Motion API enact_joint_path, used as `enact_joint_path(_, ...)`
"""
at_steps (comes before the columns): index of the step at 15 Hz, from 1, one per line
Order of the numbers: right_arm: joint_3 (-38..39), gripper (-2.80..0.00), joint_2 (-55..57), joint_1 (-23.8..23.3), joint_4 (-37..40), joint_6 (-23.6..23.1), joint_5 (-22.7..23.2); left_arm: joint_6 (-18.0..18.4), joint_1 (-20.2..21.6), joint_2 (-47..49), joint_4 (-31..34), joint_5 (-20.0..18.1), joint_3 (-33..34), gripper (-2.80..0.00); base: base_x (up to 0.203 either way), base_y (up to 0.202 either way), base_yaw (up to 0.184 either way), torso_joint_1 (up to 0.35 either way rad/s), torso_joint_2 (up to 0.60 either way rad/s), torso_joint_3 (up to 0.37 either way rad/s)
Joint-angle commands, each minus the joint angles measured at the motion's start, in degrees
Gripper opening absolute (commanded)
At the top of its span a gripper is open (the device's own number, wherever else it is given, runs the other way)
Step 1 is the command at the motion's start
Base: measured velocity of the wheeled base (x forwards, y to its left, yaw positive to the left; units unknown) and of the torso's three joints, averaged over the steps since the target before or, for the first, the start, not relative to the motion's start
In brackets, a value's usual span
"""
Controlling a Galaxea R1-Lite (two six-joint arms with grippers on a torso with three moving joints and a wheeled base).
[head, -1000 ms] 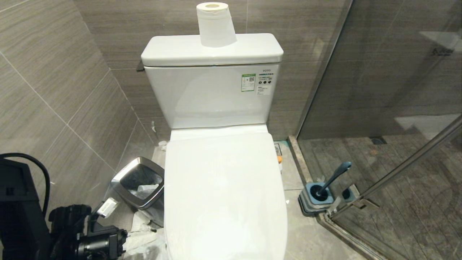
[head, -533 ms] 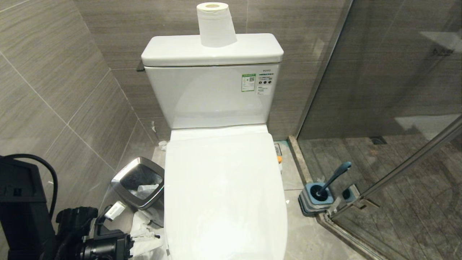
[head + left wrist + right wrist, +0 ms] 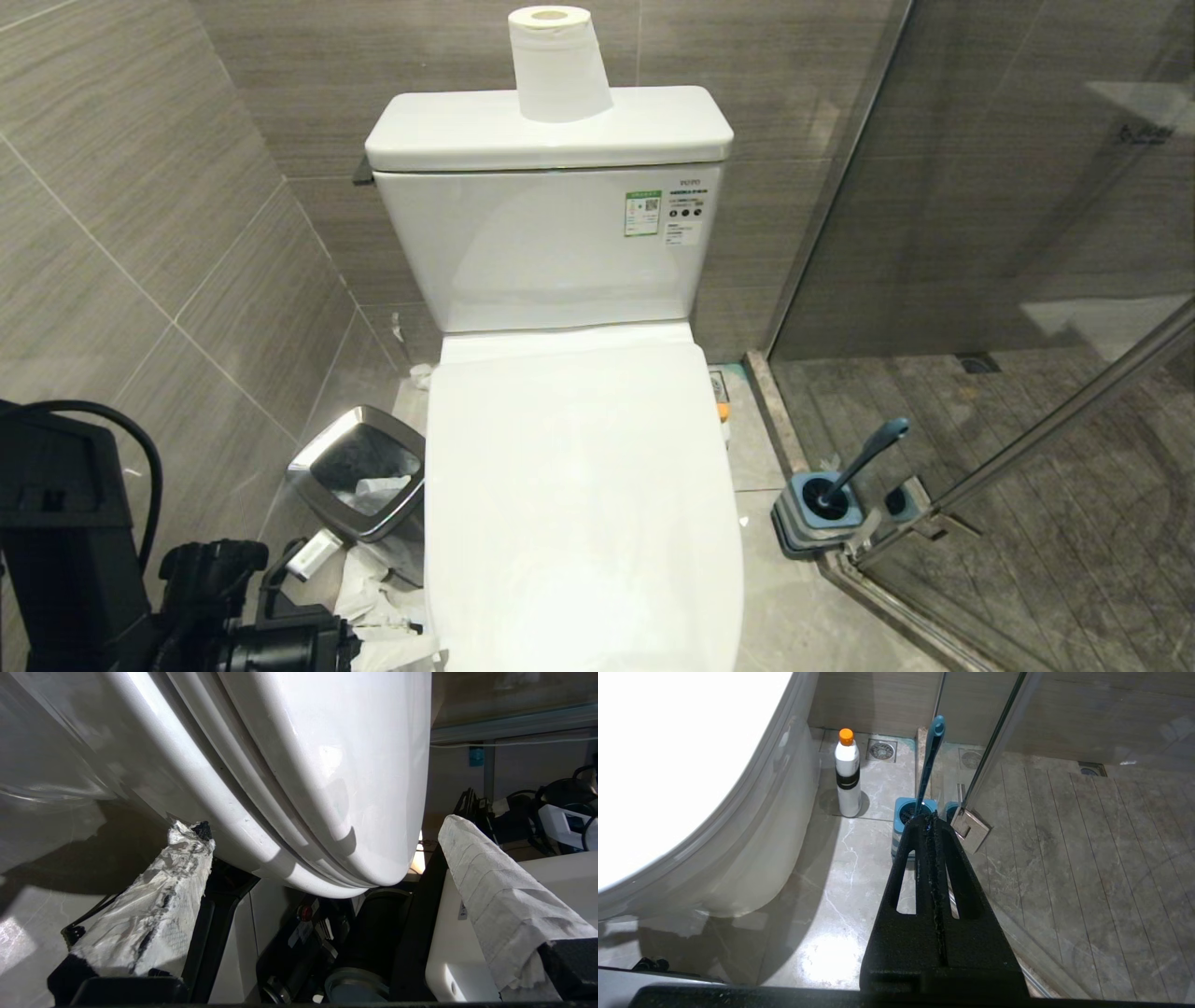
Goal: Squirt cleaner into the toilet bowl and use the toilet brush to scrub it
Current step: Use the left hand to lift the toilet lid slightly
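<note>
From the head camera I see the large glossy white ceramic toilet bowl [image 3: 579, 504] with its white lid down flat over the seat, and the boxy white tank [image 3: 551, 243] behind it against the grey tiled wall. A white roll of toilet paper [image 3: 558, 63] stands upright on the tank's lid.

My left gripper [image 3: 322, 858] sits low at the front left of the bowl, its black arm showing in the bottom left corner of the head view. Through its wrist camera I see its two fingers [image 3: 149, 910], both wrapped in white paper tape, spread wide apart, one on either side of the rounded front edge of the lid and seat (neither one touching it, as far as I can tell). Nothing is held between them.

My right gripper [image 3: 931, 820] hangs on the other side of the toilet, its black fingers pressed together with nothing in them. It points toward the slim slate-blue toilet brush [image 3: 930, 760], which leans in its squarish grey-and-blue striped holder [image 3: 908, 828] on the floor beside the glass shower door's metal hinge [image 3: 971, 828]. Just beside the bowl's base stands a white squeeze bottle with an orange cap and a black band [image 3: 847, 777], upright on the grey marble floor, apart from the brush holder.

On the toilet's left, a small steel-rimmed black bin [image 3: 359, 471] sits near the wall, with crumpled white paper [image 3: 378, 597] on the floor next to it.
</note>
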Motion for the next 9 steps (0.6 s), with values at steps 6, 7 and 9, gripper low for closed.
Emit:
enact_joint_path(6, 0.02, -2.80, 0.06, 0.02, 0.01, -0.06, 0.03, -1.24, -0.72, -0.47, -0.17, -0.37, -0.29, 0.00, 0.000, 0.000, 0.000, 0.000, 0.00, 0.000)
enact_joint_path(7, -0.04, -2.80, 0.06, 0.02, 0.01, -0.06, 0.03, -1.66, -0.97, -0.55, -0.23, -0.37, -0.29, 0.00, 0.000, 0.000, 0.000, 0.000, 0.00, 0.000)
enact_joint_path(9, -0.03, -2.80, 0.06, 0.02, 0.01, -0.06, 0.03, -1.93, -1.07, -0.55, -0.26, -0.63, -0.38, 0.00, 0.000, 0.000, 0.000, 0.000, 0.00, 0.000)
